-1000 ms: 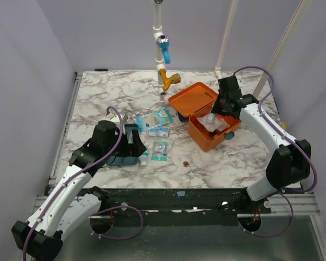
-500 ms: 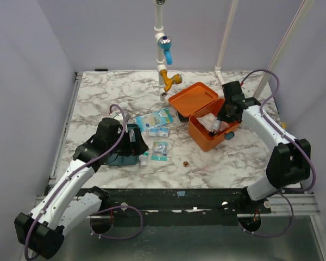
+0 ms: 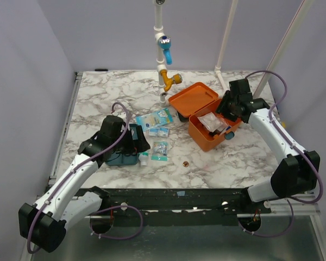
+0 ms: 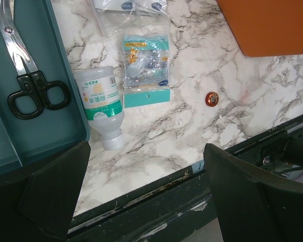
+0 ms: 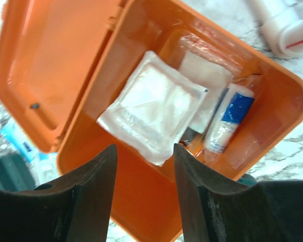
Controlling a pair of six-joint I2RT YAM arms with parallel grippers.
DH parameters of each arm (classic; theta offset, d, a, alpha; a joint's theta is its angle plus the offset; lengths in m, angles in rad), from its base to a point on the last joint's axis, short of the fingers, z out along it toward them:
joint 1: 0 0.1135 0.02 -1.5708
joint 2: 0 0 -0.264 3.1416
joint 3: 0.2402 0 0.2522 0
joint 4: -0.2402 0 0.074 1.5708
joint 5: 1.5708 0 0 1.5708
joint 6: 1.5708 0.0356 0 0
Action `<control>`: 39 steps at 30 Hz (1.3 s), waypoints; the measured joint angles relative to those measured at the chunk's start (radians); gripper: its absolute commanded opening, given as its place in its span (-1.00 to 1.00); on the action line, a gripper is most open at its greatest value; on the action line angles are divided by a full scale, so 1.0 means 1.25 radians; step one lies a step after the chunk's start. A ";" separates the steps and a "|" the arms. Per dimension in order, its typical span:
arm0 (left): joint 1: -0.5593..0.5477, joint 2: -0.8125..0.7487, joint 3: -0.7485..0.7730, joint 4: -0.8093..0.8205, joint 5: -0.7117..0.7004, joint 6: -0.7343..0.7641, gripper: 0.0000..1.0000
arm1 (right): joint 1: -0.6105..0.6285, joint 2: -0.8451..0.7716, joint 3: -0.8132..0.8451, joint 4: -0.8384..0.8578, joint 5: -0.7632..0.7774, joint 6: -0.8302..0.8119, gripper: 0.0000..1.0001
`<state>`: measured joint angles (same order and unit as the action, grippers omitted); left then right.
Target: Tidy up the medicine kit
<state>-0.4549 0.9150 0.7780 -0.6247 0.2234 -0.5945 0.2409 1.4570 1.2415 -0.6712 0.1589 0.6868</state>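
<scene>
The medicine kit (image 3: pixel 202 135) is an orange box standing open at the right, with its lid (image 3: pixel 191 98) laid back. In the right wrist view the kit (image 5: pixel 136 201) holds a white gauze packet (image 5: pixel 152 107), a second clear packet (image 5: pixel 208 74) and a bandage roll with a blue label (image 5: pixel 227 123). My right gripper (image 3: pixel 226 107) (image 5: pixel 144 166) is open and empty above the kit's right side. My left gripper (image 3: pixel 138 139) (image 4: pixel 146 201) is open and empty, just above the right end of the teal tray (image 3: pixel 121 158), near a white bottle (image 4: pixel 101 107).
The teal tray (image 4: pixel 65 108) holds black-handled scissors (image 4: pixel 29 75). A teal-edged packet (image 4: pixel 145 68), blue-white packets (image 3: pixel 155 118) and a small red disc (image 4: pixel 211 99) lie on the marble. A pipe stand with a blue and yellow valve (image 3: pixel 164 54) stands behind. The table's front edge (image 4: pixel 156 184) is close.
My right gripper has opened above the kit's right side. My left gripper has shifted a little right along the teal tray.
</scene>
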 measured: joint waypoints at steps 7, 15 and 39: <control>0.000 0.062 0.006 0.009 0.000 -0.016 0.97 | 0.025 -0.016 0.044 -0.003 -0.107 -0.073 0.03; 0.000 0.197 0.067 0.016 0.011 -0.036 0.90 | 0.182 -0.027 0.088 -0.009 -0.132 -0.131 0.03; -0.029 0.431 0.092 0.038 -0.018 -0.067 0.82 | 0.188 -0.075 0.014 -0.016 -0.141 -0.168 0.03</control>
<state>-0.4911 1.4540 0.8936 -0.5774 0.2012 -0.6785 0.4759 1.3628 1.2587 -0.6907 -0.0177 0.4774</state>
